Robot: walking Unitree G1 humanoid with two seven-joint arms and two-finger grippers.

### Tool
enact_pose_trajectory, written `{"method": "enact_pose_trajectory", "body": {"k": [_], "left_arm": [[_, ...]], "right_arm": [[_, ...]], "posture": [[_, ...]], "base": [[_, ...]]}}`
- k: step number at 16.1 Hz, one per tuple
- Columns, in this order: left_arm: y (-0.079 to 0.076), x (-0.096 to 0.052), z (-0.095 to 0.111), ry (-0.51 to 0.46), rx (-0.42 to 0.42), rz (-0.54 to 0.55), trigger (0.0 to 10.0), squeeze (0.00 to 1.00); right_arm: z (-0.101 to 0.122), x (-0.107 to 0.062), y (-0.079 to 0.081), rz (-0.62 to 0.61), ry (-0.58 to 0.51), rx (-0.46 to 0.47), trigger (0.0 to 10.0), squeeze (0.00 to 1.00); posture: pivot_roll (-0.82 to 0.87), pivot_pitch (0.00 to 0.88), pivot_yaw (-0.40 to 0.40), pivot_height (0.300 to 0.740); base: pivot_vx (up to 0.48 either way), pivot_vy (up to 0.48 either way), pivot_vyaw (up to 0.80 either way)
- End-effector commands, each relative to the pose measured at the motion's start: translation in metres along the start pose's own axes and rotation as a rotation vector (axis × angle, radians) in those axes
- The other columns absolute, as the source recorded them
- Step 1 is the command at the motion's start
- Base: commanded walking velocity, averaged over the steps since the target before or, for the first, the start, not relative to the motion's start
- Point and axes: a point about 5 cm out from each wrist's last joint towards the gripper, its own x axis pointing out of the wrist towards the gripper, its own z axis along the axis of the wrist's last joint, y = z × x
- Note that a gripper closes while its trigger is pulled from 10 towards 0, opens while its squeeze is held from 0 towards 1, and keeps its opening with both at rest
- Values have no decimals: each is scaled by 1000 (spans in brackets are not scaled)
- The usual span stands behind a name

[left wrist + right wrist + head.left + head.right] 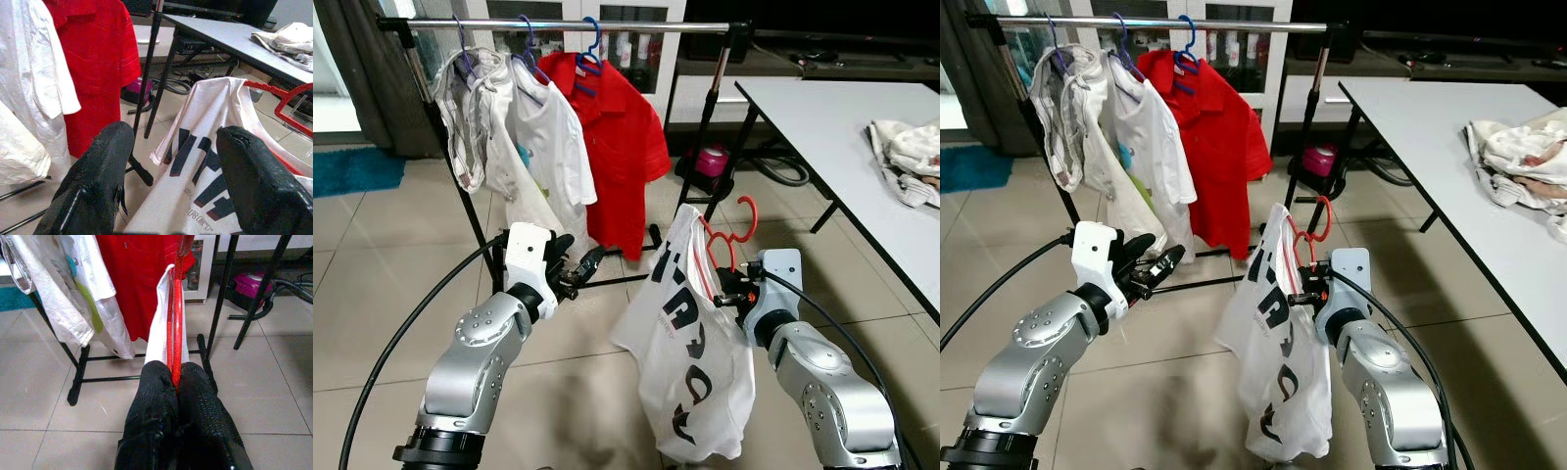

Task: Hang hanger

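Your right gripper (175,382) is pinching the thin, stiff red hanger (729,235) at about 3 o'clock, its light, floppy white shirt (690,343) dangling below, so I'd judge the frame the firmest hold, while your left gripper (173,171) is hovering open-fingered at 9 o'clock.

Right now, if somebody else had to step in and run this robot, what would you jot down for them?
Right gripper: jaws shut on the red hanger, which carries a white shirt with dark lettering, held up in front of the robot.
Left gripper: jaws open, holding nothing, raised beside the shirt.
Clothes rack: straight ahead, with three garments already on its rail.
Done: hanger with shirt picked up.
Left: bring it to the rail, hook it on, probably to the right of the red shirt, then let go.
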Motion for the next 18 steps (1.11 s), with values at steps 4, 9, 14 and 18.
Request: {"method": "enact_pose_trajectory", "body": {"k": [4,9,14,18], "left_arm": [[-3,3,4,-10,51,-16,10000,0],[-1,3,1,4,38,-7,10000,0],[-1,4,2,3,40,-10,10000,0],[-1,5,2,2,41,-12,10000,0]], "right_arm": [[6,1,-1,-9,-25,-22,10000,0],[7,2,-1,-5,-24,-25,10000,0],[8,3,-1,-4,-27,-25,10000,0],[9,4,-1,-5,-30,-25,10000,0]], "posture": [[-176,0,-51,740],[-173,0,-53,740],[-172,0,-51,740],[-173,0,-47,740]], "base": [[0,-360,0],[0,-96,0],[0,0,0],[0,0,0]]}}
